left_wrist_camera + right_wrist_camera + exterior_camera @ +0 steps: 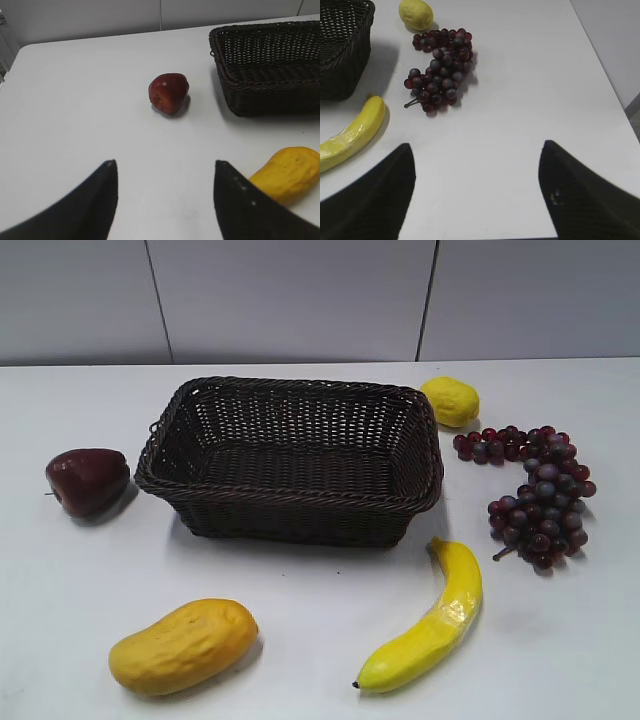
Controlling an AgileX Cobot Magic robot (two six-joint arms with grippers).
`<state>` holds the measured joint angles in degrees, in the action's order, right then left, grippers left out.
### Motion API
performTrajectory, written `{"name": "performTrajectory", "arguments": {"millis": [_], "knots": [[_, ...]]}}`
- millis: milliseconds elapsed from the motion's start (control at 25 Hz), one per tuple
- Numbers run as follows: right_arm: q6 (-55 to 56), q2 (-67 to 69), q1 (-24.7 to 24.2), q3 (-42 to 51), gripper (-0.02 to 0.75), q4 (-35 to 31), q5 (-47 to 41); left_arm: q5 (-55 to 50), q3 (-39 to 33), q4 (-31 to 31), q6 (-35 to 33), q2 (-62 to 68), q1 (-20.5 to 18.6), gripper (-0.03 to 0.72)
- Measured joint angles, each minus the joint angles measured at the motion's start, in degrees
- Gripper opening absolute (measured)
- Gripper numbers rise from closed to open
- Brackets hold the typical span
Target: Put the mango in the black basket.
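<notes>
The mango (183, 645), plump, orange-yellow and bumpy, lies on the white table at the front left; it also shows at the right edge of the left wrist view (290, 171). The black basket (290, 502) stands empty in the middle and shows in the left wrist view (260, 90) and the right wrist view (340, 75). My left gripper (165, 162) is open and empty above bare table, left of the mango. My right gripper (477, 145) is open and empty above bare table. Neither gripper shows in the exterior view.
A dark red apple (87, 481) lies left of the basket. A yellow banana (428, 625) lies at the front right, a bunch of purple grapes (535, 490) to the right, a lemon (450, 401) behind the basket's right corner. The table's right edge (600, 65) is near.
</notes>
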<state>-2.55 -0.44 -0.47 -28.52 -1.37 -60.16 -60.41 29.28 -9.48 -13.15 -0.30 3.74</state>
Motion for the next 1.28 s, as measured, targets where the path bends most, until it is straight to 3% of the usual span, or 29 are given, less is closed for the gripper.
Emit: {"name": "performTrajectory", "arguments": {"millis": [360,600,960,1120,1280], "knots": [[-0.1,3.9,0.0,-1.1,0.587,-0.5,0.2,0.0,0.0,0.0,0.0,0.0,0.0,0.424],[-0.3,23.8,0.0,-4.6,0.587,-5.2,4.2,0.0,0.0,0.0,0.0,0.0,0.0,0.421],[-7.1,52.9,0.6,-18.2,0.587,-8.3,7.9,0.0,0.0,0.0,0.0,0.0,-0.1,0.421],[-10.1,63.3,3.9,-25.6,0.587,-10.8,6.7,0.0,0.0,0.1,0.0,0.0,-0.1,0.421],[-11.5,73.2,11.9,-33.8,0.587,-10.1,1.3,0.0,0.0,0.3,0.0,0.0,-0.1,0.421]]}}
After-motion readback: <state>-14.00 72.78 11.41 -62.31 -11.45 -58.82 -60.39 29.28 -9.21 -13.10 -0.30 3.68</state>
